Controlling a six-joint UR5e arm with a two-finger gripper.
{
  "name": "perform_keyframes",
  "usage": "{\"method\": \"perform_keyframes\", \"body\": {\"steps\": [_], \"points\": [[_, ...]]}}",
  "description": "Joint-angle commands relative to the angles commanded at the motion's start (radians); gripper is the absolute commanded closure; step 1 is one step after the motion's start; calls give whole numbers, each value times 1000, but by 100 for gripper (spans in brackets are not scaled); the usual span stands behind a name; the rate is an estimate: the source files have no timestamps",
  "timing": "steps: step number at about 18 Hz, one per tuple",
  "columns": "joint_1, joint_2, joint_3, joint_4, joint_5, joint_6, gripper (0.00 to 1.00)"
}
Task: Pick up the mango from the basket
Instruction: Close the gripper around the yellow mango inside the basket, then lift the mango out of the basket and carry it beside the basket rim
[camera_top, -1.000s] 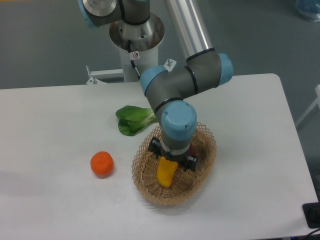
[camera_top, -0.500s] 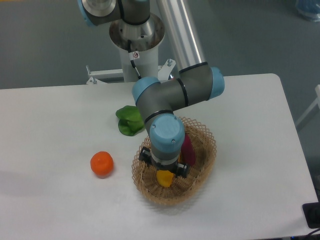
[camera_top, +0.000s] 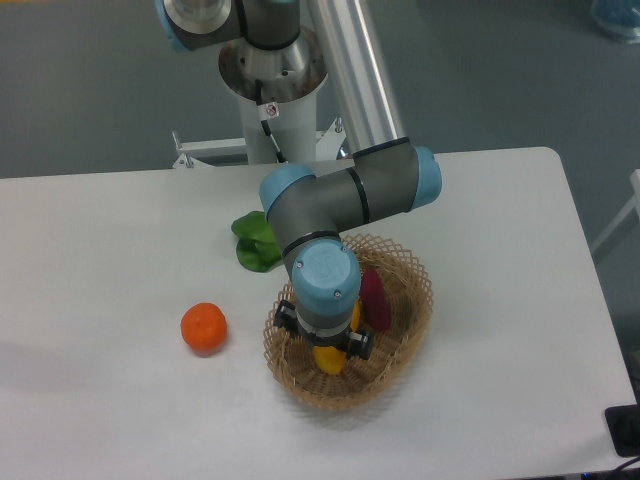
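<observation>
White tabletop fills most of the view, with grey floor behind it and the arm's round silver base at the far edge.

The gripper hangs straight down into the basket, hidden almost wholly under the blue-capped wrist; only dark bits of it show at either side of the wrist. Its jaws are parted. The mango lies in the near-left part of the basket, directly under the wrist, so only a small yellow-orange patch peeks out below it, at the gripper's tip. Contact between the two is hidden.

Just right of the wrist, a purple vegetable leans in the basket, beside the mango. The basket sits right of centre on the table, its lattice rim open all round.

Outside it, a leafy green lies on the table just beyond the basket's far-left rim, partly covered by the grey elbow. An orange rests well to the left of the basket.

A small tag on the base column bears marks too small to read.
</observation>
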Motion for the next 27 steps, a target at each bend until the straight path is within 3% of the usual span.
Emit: {"method": "perform_keyframes", "body": {"steps": [4,10,13,21,27], "points": [[-6,-5,2,-2,22,-2,3],[-8,-9,6,-3,22,-41,45],[-8,-2,11,-8,19,-38,55],[11,24,40,-20,6,-5,57],[84,89,43,-28,-23,158,55]]}}
